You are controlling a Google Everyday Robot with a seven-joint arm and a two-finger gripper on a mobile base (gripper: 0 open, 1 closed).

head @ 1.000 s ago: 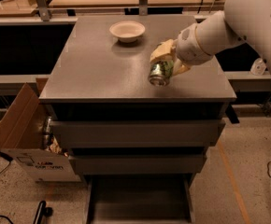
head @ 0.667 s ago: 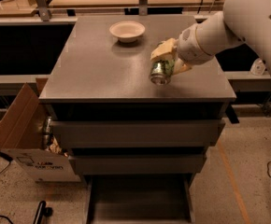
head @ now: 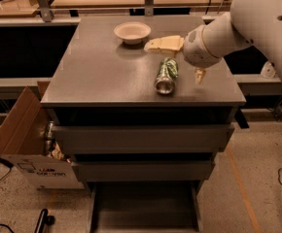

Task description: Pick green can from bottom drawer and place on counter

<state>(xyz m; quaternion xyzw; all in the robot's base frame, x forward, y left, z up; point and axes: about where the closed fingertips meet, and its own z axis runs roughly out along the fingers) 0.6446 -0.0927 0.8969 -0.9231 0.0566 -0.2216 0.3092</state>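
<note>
The counter (head: 97, 76) carries the can (head: 165, 75), which lies on its side right of centre, near the front edge, with one silver end facing the front. The arm (head: 257, 18) reaches in from the right. Its claw (head: 174, 63) is spread wide over the far end of the can and holds nothing. One finger (head: 164, 43) lies flat beyond the can and the other points down just to its right. I cannot tell whether either touches the can.

The can is probably light and thin-walled. It would be stiff enough for a moderate squeeze but would dent under a hard one. Its skin is creased and slippery, and lying as it does, it can roll sideways at a nudge. The best hold is across the middle of the body, with the pads on opposite sides of the curve and clear of the rims.

By count:
- one counter
- one arm
- two shut drawers with plain fronts
- one bottom drawer (head: 143, 208), pulled out with nothing in it
- one box (head: 19, 135) on the floor at the left
- one bowl (head: 132, 32) at the back of the counter
- one claw
- one can
</note>
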